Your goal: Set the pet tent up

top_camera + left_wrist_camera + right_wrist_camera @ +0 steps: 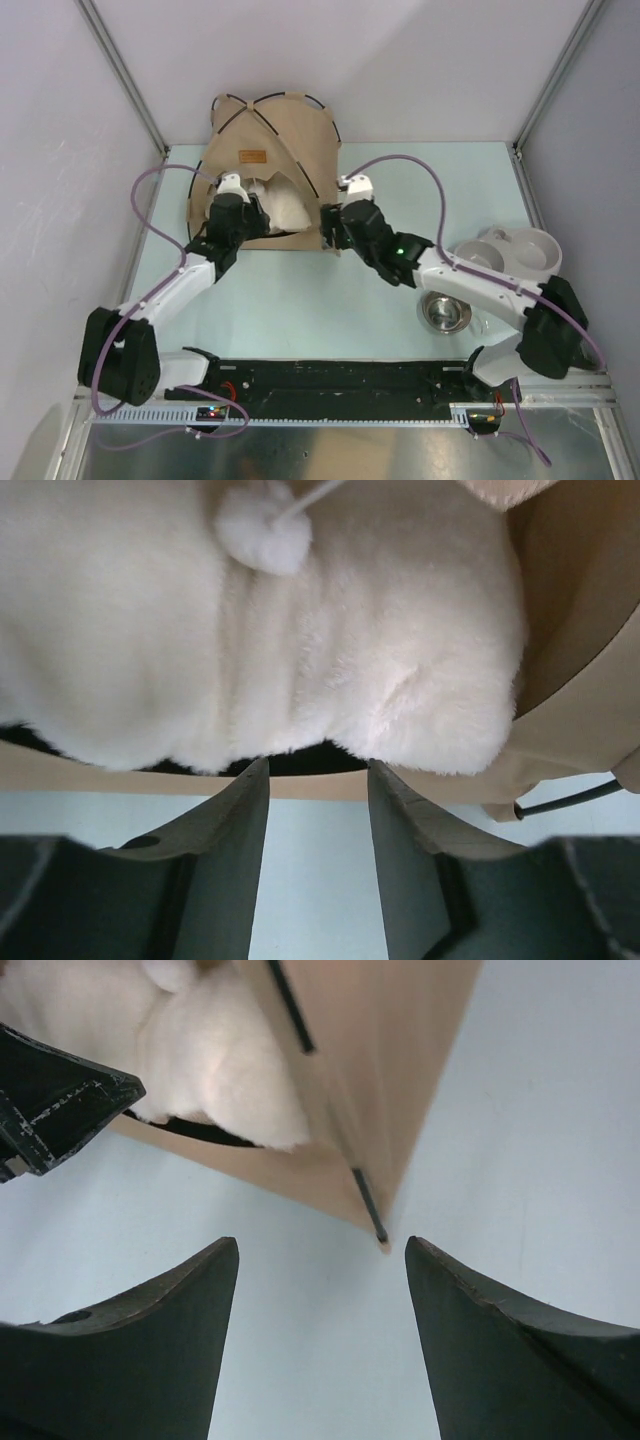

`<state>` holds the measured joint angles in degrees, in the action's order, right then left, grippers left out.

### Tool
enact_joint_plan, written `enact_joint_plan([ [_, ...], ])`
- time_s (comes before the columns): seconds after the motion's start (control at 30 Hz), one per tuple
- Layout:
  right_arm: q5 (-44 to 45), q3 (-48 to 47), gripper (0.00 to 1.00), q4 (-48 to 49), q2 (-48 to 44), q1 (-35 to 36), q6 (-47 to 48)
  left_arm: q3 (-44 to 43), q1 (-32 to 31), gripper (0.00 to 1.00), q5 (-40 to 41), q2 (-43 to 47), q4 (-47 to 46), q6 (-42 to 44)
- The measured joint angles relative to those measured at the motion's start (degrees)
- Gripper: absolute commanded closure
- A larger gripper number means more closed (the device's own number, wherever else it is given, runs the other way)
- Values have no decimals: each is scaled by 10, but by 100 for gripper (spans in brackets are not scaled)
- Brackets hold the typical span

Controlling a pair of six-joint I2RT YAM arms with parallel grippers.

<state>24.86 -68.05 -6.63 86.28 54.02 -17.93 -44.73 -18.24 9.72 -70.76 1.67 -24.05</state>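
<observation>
Left pincer [318,770] gapes — pet tent [272,125] stands.

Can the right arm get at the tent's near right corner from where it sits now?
Probably yes. The right end effector is open, and the corner of the pet tent, with its black pole end, lies just ahead of the gap between its fingers. Nothing sits between them.
</observation>
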Motion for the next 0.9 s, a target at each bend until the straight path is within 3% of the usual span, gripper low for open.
enact_joint_plan([
  [0.23,0,73,28,-77,-132,-34,-75,-17,-9,59,-36,-115,-36,-19],
  [0.63,41,101,28,-189,-304,-90,-118,-202,-11,61,-57,-344,-74,-21],
  [0.9,48,111,28,-220,-320,-111,-128,-225,-14,59,-58,-370,-91,-21],
])
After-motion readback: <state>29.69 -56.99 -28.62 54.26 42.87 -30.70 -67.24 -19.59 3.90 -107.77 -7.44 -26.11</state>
